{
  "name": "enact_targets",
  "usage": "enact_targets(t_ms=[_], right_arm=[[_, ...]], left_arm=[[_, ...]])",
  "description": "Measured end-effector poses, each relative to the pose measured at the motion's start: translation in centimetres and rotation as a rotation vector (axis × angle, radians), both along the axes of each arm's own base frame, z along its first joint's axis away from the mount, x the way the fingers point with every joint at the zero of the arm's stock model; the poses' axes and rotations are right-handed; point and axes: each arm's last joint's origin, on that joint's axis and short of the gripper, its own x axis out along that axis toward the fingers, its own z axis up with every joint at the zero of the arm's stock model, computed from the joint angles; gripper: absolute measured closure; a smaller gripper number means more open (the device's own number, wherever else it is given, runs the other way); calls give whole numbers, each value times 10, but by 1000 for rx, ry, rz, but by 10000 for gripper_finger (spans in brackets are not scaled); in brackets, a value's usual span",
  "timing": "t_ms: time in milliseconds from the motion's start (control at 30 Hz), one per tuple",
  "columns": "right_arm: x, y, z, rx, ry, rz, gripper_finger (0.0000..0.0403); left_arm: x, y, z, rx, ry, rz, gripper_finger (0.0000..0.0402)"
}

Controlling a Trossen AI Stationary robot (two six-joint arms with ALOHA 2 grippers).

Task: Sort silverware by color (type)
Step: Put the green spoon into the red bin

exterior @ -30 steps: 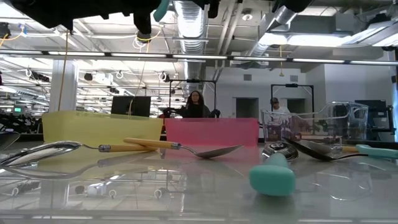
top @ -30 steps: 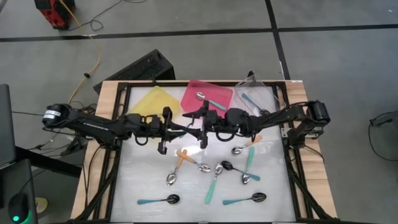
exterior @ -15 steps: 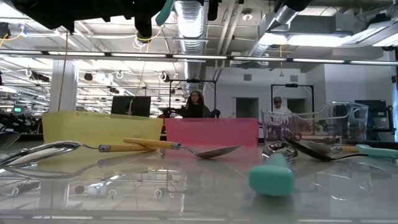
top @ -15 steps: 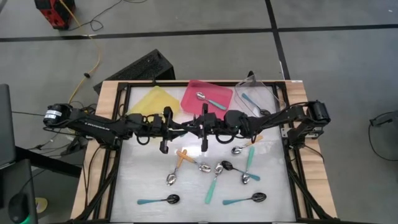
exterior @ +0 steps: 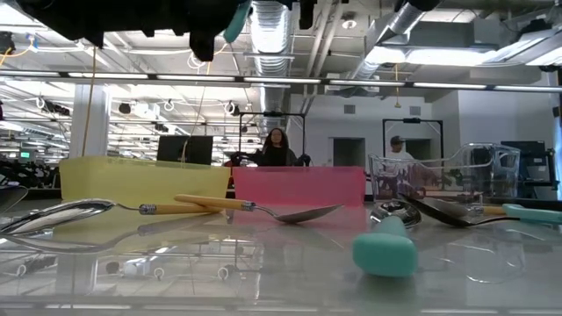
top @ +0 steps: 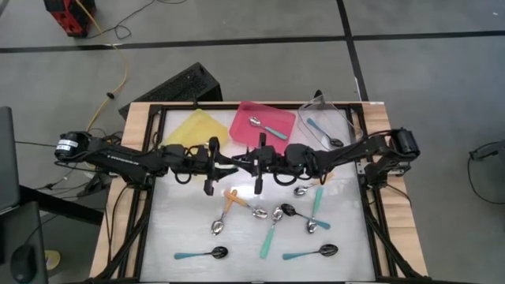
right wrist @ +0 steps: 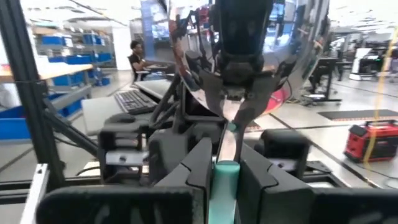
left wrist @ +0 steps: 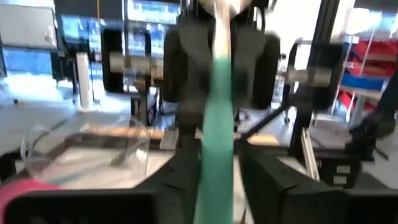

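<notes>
**tablewatcher:** So where's the spoon at?

**gripnerd:** Up in the air over the middle of the table (top: 181, 221), just in front of the pink tray (top: 246, 118). It's the teal spoon (right wrist: 225, 180), and both arms meet right at it. The right gripper (right wrist: 225, 158) is clamped on the bowl end of the teal handle, with the shiny bowl pointing up above it. The left gripper (left wrist: 217, 168) sits around the same handle further along. I honestly can't tell if it's gripping or has let go.

**tablewatcher:** And the rest of the silverware?

**gripnerd:** Mostly scattered on the near half of the table, below the two claws. There's an orange-handled spoon (top: 230, 201) closest under them. A black-bowled teal one (top: 201, 254) lies near the front edge, and another black-bowled one (top: 310, 253) to its right. One teal-handled spoon (top: 267, 127) is already in the pink tray, and a second (top: 318, 130) is in the clear tray (top: 343, 118). I can't make out anything in the yellow tray (top: 197, 130).

**tablewatcher:** Room?

**gripnerd:** Big open lab with ducts overhead. Two people sit way back, one (exterior: 275, 145) behind the pink tray and another (exterior: 397, 149) off to the right.
</notes>
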Motion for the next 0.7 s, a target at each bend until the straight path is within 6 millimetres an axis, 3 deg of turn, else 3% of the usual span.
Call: enact_targets(t_ms=[200,333,533,700], right_arm=[[-10,-2,11,-12,33,-41,338],[-23,-4,23,-27,65,-76,338],[-45,-9,46,-54,62,-170,338],[-62,-9,61,-50,54,-163,338]], left_arm=[[0,0,-8,-12,84,-9,189],[-1,0,-13,-43,141,-12,145],[-3,-7,-23,-132,250,-173,142],[-7,-33,-23,-163,263,-436,156]])
